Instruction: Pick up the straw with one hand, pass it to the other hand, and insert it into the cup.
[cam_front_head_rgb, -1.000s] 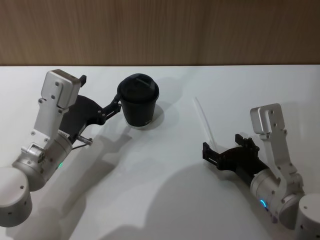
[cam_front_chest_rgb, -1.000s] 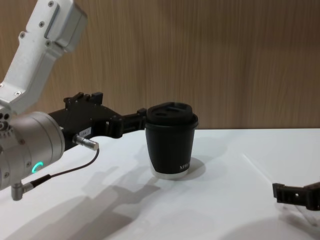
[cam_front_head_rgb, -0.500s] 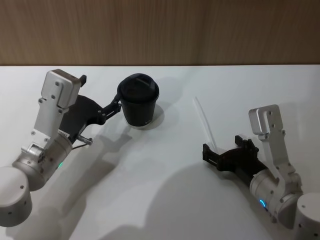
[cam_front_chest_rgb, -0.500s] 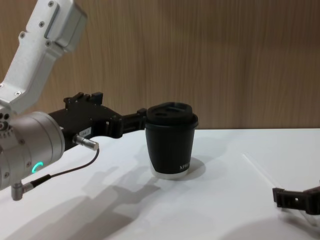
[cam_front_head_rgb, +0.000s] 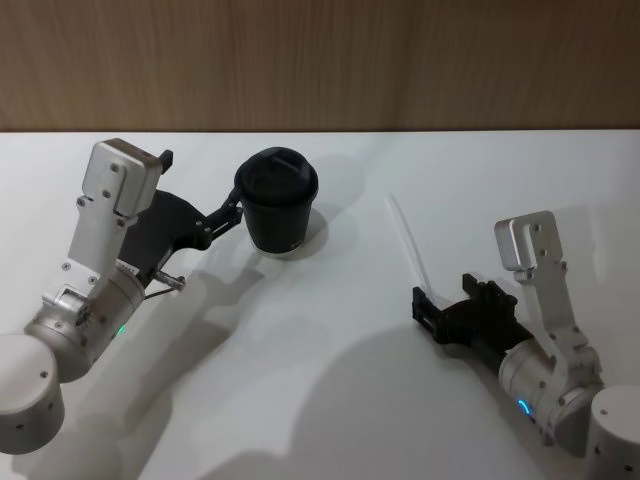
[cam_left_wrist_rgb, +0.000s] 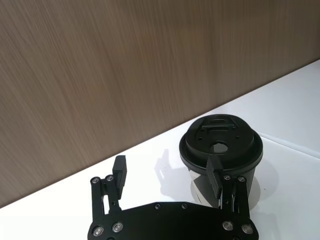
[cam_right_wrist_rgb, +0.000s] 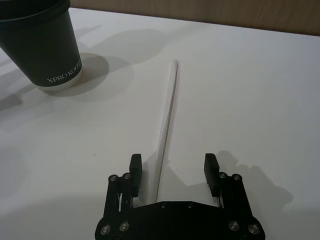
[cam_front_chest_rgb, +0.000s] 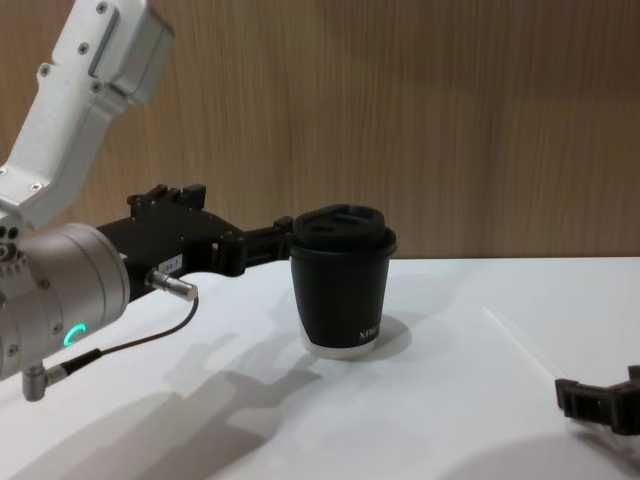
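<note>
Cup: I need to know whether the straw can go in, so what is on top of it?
A black domed lid sits on the cup, with a small round hole near its middle. The lid covers the inside, so any contents cannot be seen.

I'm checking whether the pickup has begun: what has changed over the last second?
The right hand began to close on the straw, its fingers either side of the near end. Nothing was gripped or let go. The straw, the cup and the open left hand beside the cup stayed put.
</note>
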